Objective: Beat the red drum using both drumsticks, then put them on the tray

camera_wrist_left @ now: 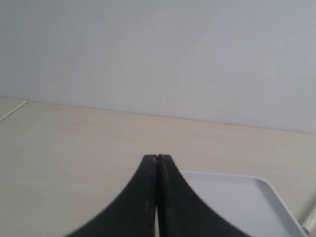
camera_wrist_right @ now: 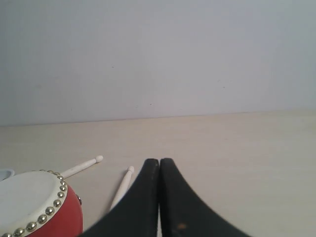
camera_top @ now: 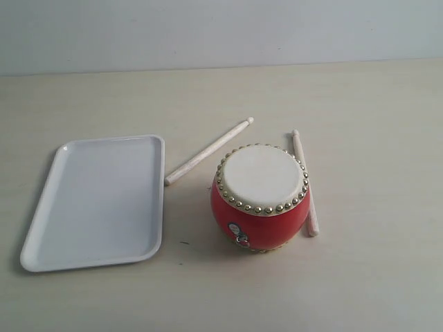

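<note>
Sitting upright on the table [camera_top: 387, 277], red drum [camera_top: 259, 197] has one drumstick [camera_top: 208, 152] lying aslant btwn it & the flat white tray [camera_top: 97, 200] further left, 2nd drumstick [camera_top: 304, 187] close along its right side, w/ left gripper [camera_wrist_left: 157, 158] & right gripper [camera_wrist_right: 159, 161] each pressed fully together, gripping neither stick.

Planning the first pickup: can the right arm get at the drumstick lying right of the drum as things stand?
Probably yes. That drumstick lies uncovered on the table, though close beside the red drum; the right gripper is shut and must open first.
</note>
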